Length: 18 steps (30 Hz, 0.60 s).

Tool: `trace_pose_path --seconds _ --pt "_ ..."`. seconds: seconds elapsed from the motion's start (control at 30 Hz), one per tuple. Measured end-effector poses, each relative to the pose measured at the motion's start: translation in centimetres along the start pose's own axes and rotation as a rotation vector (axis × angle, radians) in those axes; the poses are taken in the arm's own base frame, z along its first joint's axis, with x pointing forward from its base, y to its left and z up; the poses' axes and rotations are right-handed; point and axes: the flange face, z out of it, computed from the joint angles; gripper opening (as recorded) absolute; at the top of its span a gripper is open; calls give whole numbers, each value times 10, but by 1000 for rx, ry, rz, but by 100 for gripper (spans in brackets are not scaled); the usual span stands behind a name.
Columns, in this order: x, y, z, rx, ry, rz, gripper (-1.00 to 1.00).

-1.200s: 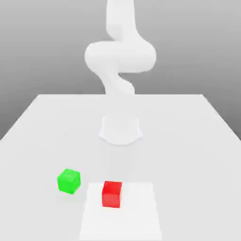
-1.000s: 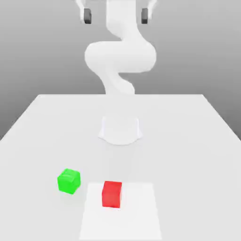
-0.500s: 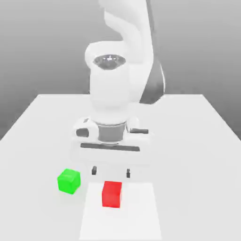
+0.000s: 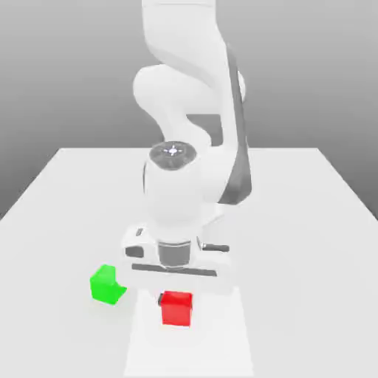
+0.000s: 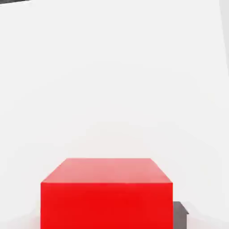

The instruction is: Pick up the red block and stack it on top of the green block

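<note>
The red block (image 4: 176,310) is at the brighter white patch (image 4: 214,336) on the table (image 4: 310,251), with the gripper (image 4: 176,300) down around it; whether the claw is clenched on it I cannot tell; the green block (image 4: 105,286) is near, toward the exterior view's left
</note>
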Motion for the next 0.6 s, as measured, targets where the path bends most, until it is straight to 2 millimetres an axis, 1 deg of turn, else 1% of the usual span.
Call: trace_pose_path --seconds 0.1,0.13,0.17,0.2,0.27,0.33,0.37,0.4,0.57,0.6 --pt "-1 1 -28 0 0 0 -100" --pt "2 6 -36 -2 2 22 -100" --pt "12 20 -44 -4 5 80 -100" --pt "28 43 -50 -6 7 171 -100" --pt "45 80 -62 -6 8 322 -100" --pt "58 121 -72 -3 4 485 -100" --pt "61 131 -70 -1 2 524 -100" --pt "62 135 -64 0 0 543 -100" --pt "63 139 -23 1 -1 562 -100" --pt "63 140 -15 1 0 562 100"
